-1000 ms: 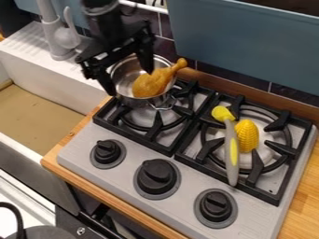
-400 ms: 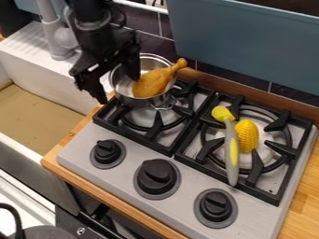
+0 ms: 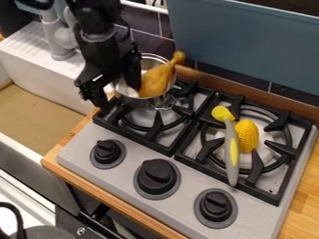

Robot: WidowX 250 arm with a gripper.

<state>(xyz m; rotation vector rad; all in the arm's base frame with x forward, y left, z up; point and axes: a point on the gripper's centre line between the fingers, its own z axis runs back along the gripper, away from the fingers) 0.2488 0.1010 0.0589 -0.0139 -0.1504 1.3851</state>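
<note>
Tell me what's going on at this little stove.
A robot arm's gripper is at the left side of a metal pot, its fingers apart, one inside the pot and one outside. A toy drumstick leans in the pot, its knobbed end above the rim. On the right burner lie a yellow corn cob and a gray-and-yellow utensil.
</note>
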